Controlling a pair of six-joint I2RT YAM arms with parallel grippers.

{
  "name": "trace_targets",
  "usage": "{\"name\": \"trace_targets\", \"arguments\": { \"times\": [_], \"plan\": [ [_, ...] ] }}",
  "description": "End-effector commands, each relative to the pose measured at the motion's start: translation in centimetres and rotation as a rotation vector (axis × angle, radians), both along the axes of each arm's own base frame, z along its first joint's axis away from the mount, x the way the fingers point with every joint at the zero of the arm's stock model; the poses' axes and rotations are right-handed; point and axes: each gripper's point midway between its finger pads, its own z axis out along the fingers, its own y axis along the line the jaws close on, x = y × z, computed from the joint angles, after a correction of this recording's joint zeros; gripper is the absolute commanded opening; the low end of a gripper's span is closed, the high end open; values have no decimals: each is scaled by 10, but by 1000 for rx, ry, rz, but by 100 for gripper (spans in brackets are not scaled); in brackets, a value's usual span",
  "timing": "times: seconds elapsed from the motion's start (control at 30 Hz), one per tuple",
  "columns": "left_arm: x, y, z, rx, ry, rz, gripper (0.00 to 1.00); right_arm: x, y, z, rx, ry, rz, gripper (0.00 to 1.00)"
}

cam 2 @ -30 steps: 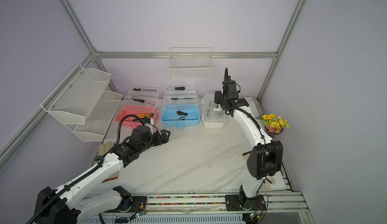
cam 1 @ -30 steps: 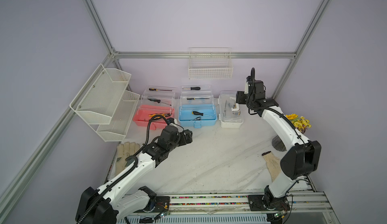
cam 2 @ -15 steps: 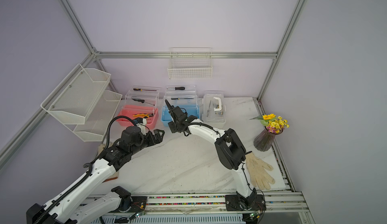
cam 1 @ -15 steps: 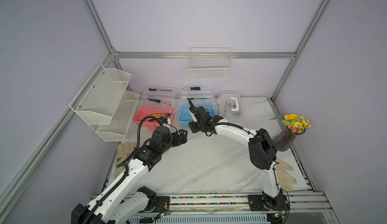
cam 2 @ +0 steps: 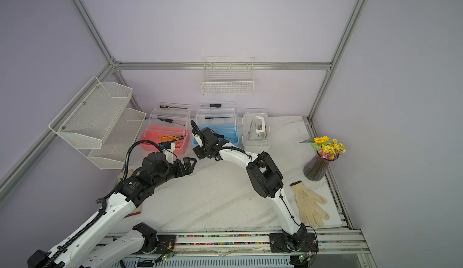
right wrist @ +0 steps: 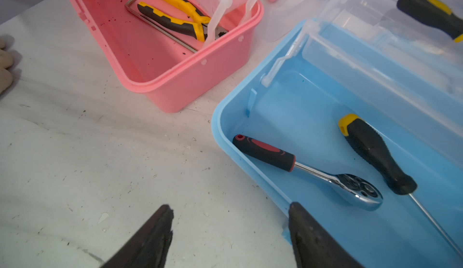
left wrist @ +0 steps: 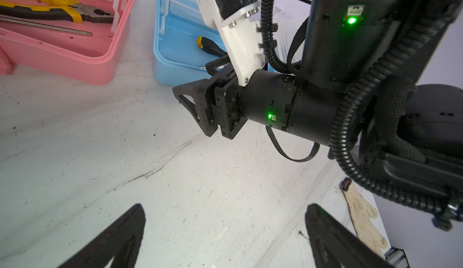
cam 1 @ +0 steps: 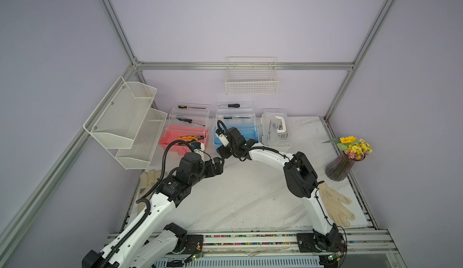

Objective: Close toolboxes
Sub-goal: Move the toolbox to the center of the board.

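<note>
**Two arms, jaws spread and empty, in front of the open toolboxes**

Your left gripper [cam 1: 218,165] reaches forward, high over the table [cam 1: 250,199], with its jaws spread wide on nothing. Your right gripper [cam 1: 223,154] folds back across toward it, by the front corner of the blue toolbox [cam 1: 250,134]. Its jaws are parted and empty, one at the box's rim; you cannot tell contact. The pink toolbox [cam 1: 183,139] and the blue one stand at the table's back with lids raised. The white toolbox [cam 1: 275,141] beside them has its lid down. Only the right wrist view shows the ratchet [right wrist: 308,171] in the blue base; in both top views the arm hides it.
</note>
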Motion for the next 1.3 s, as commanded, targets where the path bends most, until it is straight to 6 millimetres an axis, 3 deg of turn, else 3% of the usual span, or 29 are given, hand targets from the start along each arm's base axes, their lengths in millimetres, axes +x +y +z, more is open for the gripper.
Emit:
{"name": "trace_targets", "arguments": {
  "times": [0.0, 0.2, 0.3, 0.43, 0.67, 0.83, 1.03, 1.1, 1.2, 1.27],
  "plan": [
    [1, 0, -5, 17, 4, -14, 100, 12, 7, 9, -28, -61, 55, 78],
    [-1, 1, -3, 13, -1, -17, 100, 20, 16, -17, -67, -2, 128, 79],
    [-2, 4, 0, 22, -8, -10, 100, 10, 16, -37, -117, 72, 191, 78],
    [-4, 6, 5, 21, -15, -7, 100, -7, 13, -45, -147, 132, 268, 76],
    [-3, 3, 6, 6, -11, -7, 100, -56, -2, -36, -154, 216, 404, 63],
    [-4, 8, 12, -9, -23, 23, 100, -109, -35, -33, -185, 305, 486, 59],
    [-1, 12, 15, -13, -29, 56, 100, -180, -72, -22, -170, 400, 542, 60],
    [1, 12, 15, -14, -31, 64, 100, -197, -81, -9, -134, 406, 540, 61],
    [5, 12, 17, -11, -39, 71, 100, -200, -86, 27, -62, 325, 488, 64],
    [9, 11, 20, -7, -42, 74, 100, -190, -92, 58, -16, 239, 397, 66]
  ]
}}
